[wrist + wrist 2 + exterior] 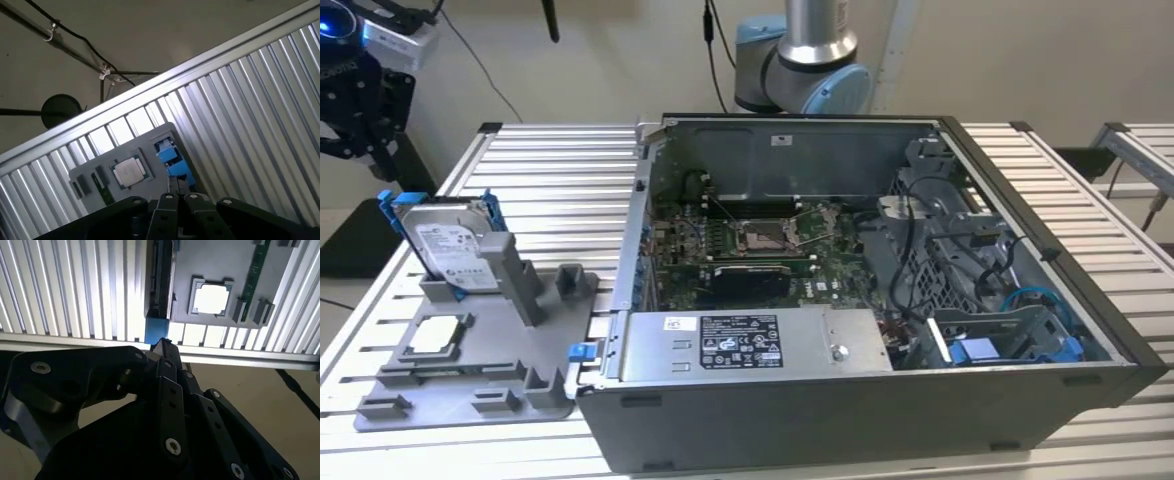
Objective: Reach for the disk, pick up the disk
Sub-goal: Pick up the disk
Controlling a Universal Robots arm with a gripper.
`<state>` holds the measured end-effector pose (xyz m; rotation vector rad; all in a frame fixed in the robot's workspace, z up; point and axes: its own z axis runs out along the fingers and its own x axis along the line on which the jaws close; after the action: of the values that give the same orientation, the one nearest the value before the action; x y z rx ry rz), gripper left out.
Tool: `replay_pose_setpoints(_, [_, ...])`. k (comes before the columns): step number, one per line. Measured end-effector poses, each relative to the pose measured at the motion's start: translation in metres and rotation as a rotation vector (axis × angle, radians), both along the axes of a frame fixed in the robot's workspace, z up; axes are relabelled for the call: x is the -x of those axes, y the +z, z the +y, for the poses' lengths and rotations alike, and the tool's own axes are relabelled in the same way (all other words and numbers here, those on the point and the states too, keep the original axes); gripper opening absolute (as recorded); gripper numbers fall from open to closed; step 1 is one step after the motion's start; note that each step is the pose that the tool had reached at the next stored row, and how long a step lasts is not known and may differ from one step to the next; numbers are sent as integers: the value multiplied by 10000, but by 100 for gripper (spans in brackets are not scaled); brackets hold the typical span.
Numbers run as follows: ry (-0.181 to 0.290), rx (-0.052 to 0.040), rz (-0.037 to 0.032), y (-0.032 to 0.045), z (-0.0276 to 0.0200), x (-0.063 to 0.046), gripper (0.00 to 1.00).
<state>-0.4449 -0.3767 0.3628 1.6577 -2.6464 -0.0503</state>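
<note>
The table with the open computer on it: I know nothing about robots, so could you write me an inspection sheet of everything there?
Surface: ribbed metal table carrying a grey tray and an open computer case.
Job's things: disk standing upright in the tray, untouched.
Clutter: square chip lying flat in the tray.
Grippers: gripper beyond the table's edge, at the exterior view's left, apart from the disk.
Cables: black cables and a blue cable inside the case; floor cables beyond the table.
Surroundings: robot arm's base behind the case; second table at the exterior view's right.
</note>
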Motion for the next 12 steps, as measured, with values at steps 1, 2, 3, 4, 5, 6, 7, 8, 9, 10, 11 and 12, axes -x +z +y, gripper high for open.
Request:
replay_pose_setpoints(1, [181, 0, 0, 0, 0, 0, 0])
replay_pose_setpoints(2, [366, 0, -2, -1, 0, 0, 0])
replay_pose_setpoints(3, [545, 0, -2, -1, 0, 0, 0])
replay_pose_setpoints(4, [726, 1, -4, -1, 0, 0, 0])
replay_pose_setpoints(5, [905, 0, -7, -2, 0, 0, 0])
replay_pose_setpoints(6, [1081, 1, -11, -2, 0, 0, 0])
replay_pose_setpoints(7, [1245, 1, -16, -3, 0, 0, 0])
replay_pose_setpoints(8, [1388, 1, -20, -3, 0, 0, 0])
replay_pose_setpoints(9, [1534, 0, -23, -4, 0, -1, 0])
replay_pose_setpoints(10, [1663, 0, -24, -4, 0, -3, 0])
replay_pose_setpoints(11, [1780, 1, -24, -4, 1, -5, 0])
replay_pose_setpoints(12, [1891, 1, -24, -5, 1, -9, 0])
